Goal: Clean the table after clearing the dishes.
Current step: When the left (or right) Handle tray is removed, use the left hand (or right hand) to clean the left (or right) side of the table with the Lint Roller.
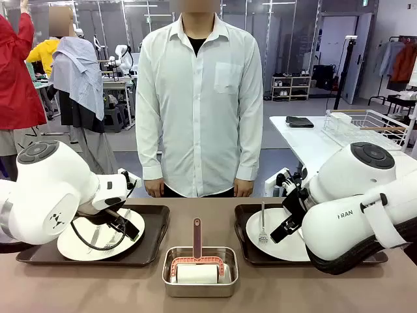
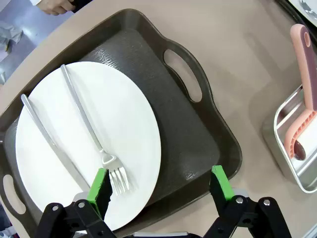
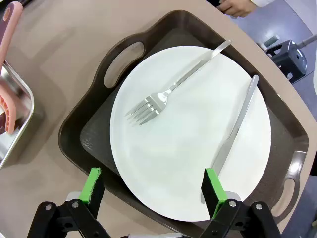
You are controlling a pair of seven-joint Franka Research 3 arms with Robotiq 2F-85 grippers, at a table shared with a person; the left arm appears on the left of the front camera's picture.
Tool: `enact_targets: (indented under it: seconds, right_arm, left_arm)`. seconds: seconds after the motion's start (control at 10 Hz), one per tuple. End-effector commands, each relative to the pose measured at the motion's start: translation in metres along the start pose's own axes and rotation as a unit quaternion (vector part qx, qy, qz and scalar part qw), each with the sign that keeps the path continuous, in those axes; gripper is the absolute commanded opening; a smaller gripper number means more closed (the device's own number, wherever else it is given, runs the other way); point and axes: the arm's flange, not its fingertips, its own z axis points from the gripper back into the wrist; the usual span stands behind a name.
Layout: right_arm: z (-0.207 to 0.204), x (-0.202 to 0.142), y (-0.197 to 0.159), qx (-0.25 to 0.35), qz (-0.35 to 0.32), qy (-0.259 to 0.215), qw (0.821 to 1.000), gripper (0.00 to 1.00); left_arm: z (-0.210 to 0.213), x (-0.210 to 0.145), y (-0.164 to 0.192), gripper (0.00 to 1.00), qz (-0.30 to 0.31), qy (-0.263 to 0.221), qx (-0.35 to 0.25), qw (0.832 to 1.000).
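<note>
**Front view, then both wrists: table point(image 1: 71, 287) not yet cleared**

Front view: the matte taupe table runs the full width of the frame. On it lie two dark handled trays, the left tray point(image 1: 155, 235) and the right tray point(image 1: 242, 222), each bearing a white plate. Between them, at the near edge, a steel pan point(image 1: 168, 287) holds a pink-handled roller point(image 1: 195, 272). A person point(image 1: 199, 98) in a white shirt stands at the far side. Behind is a grey-floored workroom with a white table point(image 1: 306, 140) carrying a wire rack point(image 1: 368, 124).

Left wrist view: the left gripper point(image 2: 159, 173) hangs with jaws wide apart, holding nothing, above the left tray. A fork point(image 2: 84, 111) and a knife point(image 2: 52, 139) lie side by side on the left plate point(image 2: 129, 124).

Right wrist view: the right gripper point(image 3: 152, 174) is likewise spread and empty over the right plate point(image 3: 188, 163). Another fork point(image 3: 193, 69) and knife point(image 3: 233, 129) lie apart on it.
</note>
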Motion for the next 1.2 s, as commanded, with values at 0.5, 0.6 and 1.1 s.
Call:
enact_targets:
  seconds: [0.5, 0.6, 1.1]
  right_arm:
    - [0.0000, 0.0000, 0.0000, 0.000, 0.000, 0.000, 1.000, 1.00]
    - [0.0000, 0.0000, 0.0000, 0.000, 0.000, 0.000, 1.000, 1.00]
    - [0.0000, 0.0000, 0.0000, 0.000, 0.000, 0.000, 1.000, 1.00]
  left_arm:
    - [0.0000, 0.0000, -0.0002, 1.00, 0.000, 0.000, 0.000, 1.000]
    - [0.0000, 0.0000, -0.0002, 1.00, 0.000, 0.000, 0.000, 1.000]
    - [0.0000, 0.0000, -0.0002, 1.00, 0.000, 0.000, 0.000, 1.000]
